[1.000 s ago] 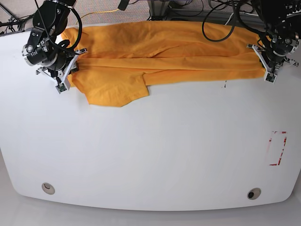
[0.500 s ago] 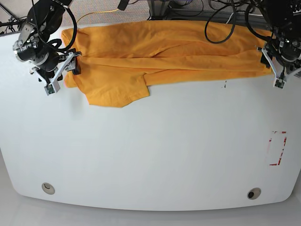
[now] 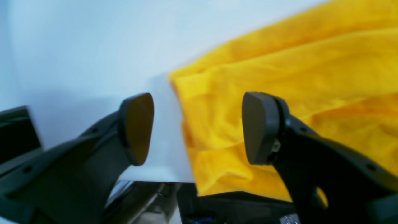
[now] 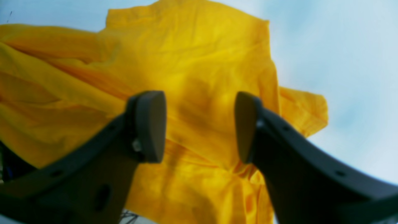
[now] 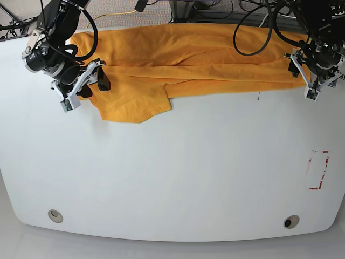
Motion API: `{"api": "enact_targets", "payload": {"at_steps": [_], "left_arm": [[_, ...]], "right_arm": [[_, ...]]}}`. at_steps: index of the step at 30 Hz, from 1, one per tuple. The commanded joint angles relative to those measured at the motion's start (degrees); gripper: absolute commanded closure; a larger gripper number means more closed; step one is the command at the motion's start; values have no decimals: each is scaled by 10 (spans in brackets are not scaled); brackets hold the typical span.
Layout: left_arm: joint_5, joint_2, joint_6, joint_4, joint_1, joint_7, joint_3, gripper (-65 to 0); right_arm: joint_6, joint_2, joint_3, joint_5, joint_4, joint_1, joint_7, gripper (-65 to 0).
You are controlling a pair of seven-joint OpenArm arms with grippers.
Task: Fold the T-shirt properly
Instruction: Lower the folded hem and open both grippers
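The orange-yellow T-shirt point(image 5: 183, 54) lies folded lengthwise along the table's far edge, with one sleeve point(image 5: 135, 105) sticking out toward the front. No lettering shows. At the shirt's left end in the base view, my right gripper point(image 5: 85, 90) hovers open; in the right wrist view its jaws point(image 4: 197, 126) stand wide over the cloth point(image 4: 186, 46) with nothing held. At the shirt's right end, my left gripper point(image 5: 304, 76) is open too. In the left wrist view the shirt's edge point(image 3: 279, 77) lies below the spread fingers of the gripper point(image 3: 197, 129), ungripped.
The white table point(image 5: 172, 172) stretches toward the front, with a red-marked rectangle point(image 5: 318, 170) at the right and two round holes point(image 5: 55, 216) point(image 5: 291, 222) near the front edge. A small black mark point(image 5: 257, 97) sits just in front of the shirt. Cables hang behind the table.
Both grippers have opened and let go of the shirt's ends. Each drew outward off the cloth, then came back a little; the shirt lies where it was.
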Motion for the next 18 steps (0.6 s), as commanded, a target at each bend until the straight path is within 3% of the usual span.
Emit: {"api": "enact_targets", "payload": {"at_steps": [1,6,10,14,18], "left_arm": [[5,-11,1,-10,-3,-8,-2,-414],[5,-15,1,-69,-5,-22,-1,-414],[5,-32,1,-122,-7,-68,22,-414],[5,-50,1,-172,-26,-105,75,-414],[5,-51,1,-202,-53,-107,84,-414]], "right_arm": [[1,-15,-16,-40,-7,14,9,-249],[1,-21,-25,-100,-53,18,27,-135],[1,-11,-39,-123,-106,30,62,-132],[1,18,-44,-147,-192,57,99,-132],[1,57,-45,-151,-268,74,148,-132]]}}
